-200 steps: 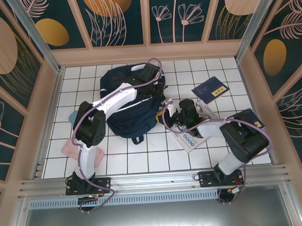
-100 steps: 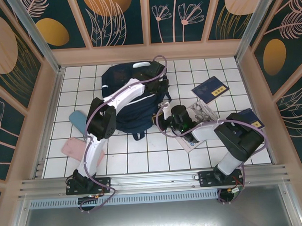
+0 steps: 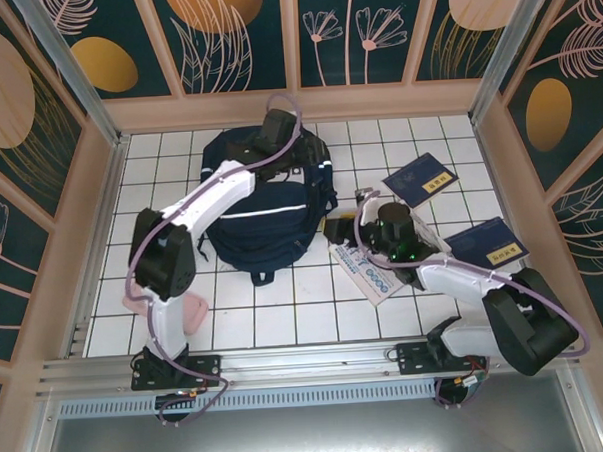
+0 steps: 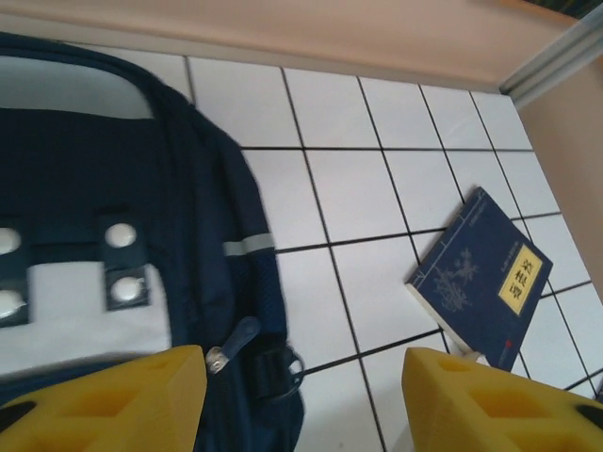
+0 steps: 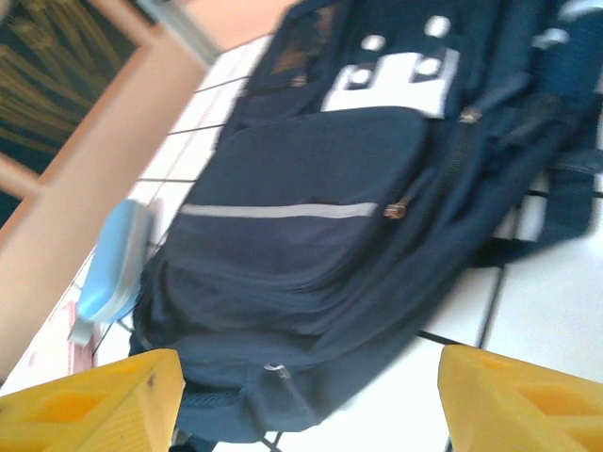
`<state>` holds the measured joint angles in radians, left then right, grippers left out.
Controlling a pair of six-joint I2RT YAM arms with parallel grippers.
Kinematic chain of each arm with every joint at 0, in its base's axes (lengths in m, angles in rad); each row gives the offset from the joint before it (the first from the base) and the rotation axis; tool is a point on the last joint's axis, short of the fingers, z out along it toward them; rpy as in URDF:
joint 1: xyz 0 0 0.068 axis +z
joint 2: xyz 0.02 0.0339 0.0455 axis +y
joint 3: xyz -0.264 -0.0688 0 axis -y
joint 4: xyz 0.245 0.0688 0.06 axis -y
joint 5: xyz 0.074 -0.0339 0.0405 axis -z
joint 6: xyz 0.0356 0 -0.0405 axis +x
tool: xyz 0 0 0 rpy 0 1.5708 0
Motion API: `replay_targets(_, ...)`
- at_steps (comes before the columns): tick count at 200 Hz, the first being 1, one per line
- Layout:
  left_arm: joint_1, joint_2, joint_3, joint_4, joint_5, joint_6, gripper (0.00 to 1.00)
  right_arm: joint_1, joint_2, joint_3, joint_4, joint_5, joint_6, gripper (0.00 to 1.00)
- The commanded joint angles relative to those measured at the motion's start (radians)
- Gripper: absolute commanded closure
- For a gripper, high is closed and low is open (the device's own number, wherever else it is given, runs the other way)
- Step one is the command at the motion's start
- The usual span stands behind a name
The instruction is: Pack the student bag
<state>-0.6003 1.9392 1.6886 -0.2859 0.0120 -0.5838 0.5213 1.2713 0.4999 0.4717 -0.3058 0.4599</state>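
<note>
Between packing steps, with bag [image 3: 261, 213] flat and seemingly zipped mid-worktop, left tool [image 4: 300, 395] spread empty over its top, right tool [image 5: 306, 405] spread empty beside its right edge; next, probably, unzipping or fetching book [image 3: 421, 179].

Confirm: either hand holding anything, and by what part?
Nothing is held: the left hand hangs open over the top end of the student bag; the right hand is open facing its front, fingers empty.
</note>
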Motion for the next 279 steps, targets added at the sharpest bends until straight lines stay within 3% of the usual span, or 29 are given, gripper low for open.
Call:
replay_targets(1, 0.0, -0.099, -0.123, -0.016, -0.066, -0.043, 0.42, -0.042, 0.06, 0.134, -0.238, -0.014, 0.166, 0.31)
replay_targets(63, -0.054, -0.303, -0.432, -0.005, -0.035, -0.202, 0.46, -0.048, 0.322, 0.358, -0.373, -0.069, 0.414, 0.45)
replay_targets(128, -0.16, -0.375, -0.59, 0.027, -0.007, -0.379, 0.5, -0.049, 0.447, 0.358, -0.278, -0.212, 0.466, 0.52)
replay_targets(191, -0.229, -0.339, -0.663, 0.089, 0.058, -0.476, 0.56, -0.049, 0.516, 0.395, -0.275, -0.248, 0.458, 0.59)
replay_targets(236, -0.254, -0.332, -0.699, 0.1, 0.056, -0.53, 0.61, -0.049, 0.505, 0.401, -0.248, -0.284, 0.455, 0.87)
replay_targets(279, -0.254, -0.316, -0.71, 0.119, 0.042, -0.547, 0.62, -0.05, 0.428, 0.416, -0.269, -0.294, 0.425, 0.98)
